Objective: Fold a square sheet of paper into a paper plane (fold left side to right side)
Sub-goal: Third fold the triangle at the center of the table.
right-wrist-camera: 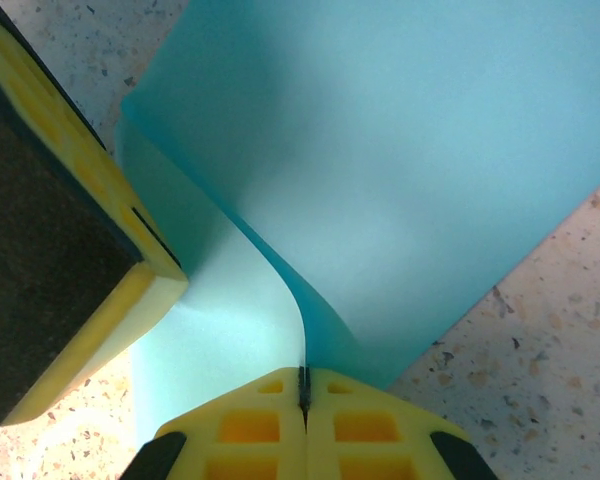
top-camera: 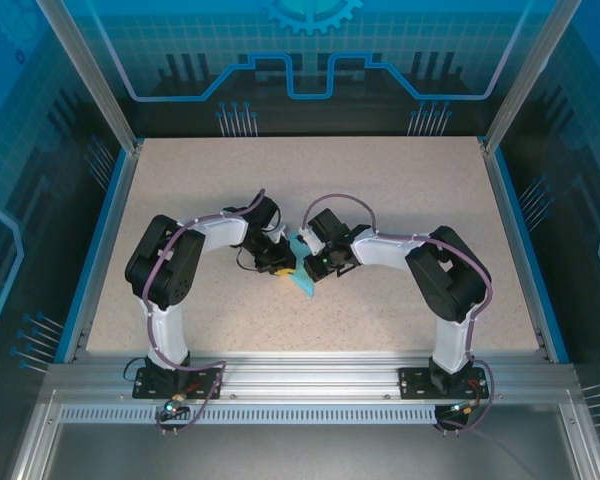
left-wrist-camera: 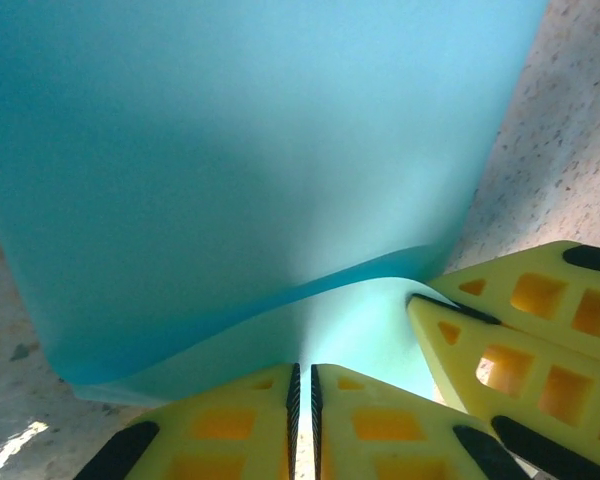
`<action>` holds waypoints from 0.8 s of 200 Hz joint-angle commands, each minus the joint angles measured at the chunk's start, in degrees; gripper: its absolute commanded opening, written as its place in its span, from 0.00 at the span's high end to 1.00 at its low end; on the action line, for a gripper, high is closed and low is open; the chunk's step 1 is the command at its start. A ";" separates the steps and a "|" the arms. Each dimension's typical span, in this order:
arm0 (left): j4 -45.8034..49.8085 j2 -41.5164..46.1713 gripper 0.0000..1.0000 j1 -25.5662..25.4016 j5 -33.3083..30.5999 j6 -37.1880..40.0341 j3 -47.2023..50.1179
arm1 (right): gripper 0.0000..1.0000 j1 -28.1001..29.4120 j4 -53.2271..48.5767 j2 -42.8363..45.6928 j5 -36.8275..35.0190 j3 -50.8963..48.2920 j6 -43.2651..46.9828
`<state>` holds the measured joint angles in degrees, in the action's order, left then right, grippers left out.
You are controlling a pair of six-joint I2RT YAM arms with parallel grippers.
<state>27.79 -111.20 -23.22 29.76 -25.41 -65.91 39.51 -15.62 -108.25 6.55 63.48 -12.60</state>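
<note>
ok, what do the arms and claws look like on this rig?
Left arm and right arm: white links, bulky black joint housings, purplish cables looped along them, black base plates. Left claw and right claw: yellow wedge-shaped fingers with rectangular cut-outs and black pads. A small green light glows on the right wrist.

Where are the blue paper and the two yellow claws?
blue paper [left-wrist-camera: 230, 150]: left wrist view, middle of lifted flap.
left gripper [left-wrist-camera: 302, 372]: left wrist view, between its fingertips.
right gripper [right-wrist-camera: 303, 376]: right wrist view, between its fingertips.
</note>
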 commanded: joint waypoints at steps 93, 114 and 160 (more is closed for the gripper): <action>1.24 -0.42 0.86 -0.40 -1.60 0.89 2.87 | 0.70 -1.16 -1.87 5.46 2.83 -0.83 -2.83; 1.09 -0.42 0.86 -0.34 -1.57 0.79 2.96 | 0.65 -1.90 -2.36 9.00 4.53 -1.97 -3.97; 1.06 -0.42 0.86 -0.32 -1.60 0.75 2.81 | 0.80 -1.82 -1.20 13.28 16.89 -6.18 -8.35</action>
<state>26.92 -111.11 -23.20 29.78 -25.41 -64.75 37.71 -16.88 -96.23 13.72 60.12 -17.10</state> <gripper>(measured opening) 0.141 0.246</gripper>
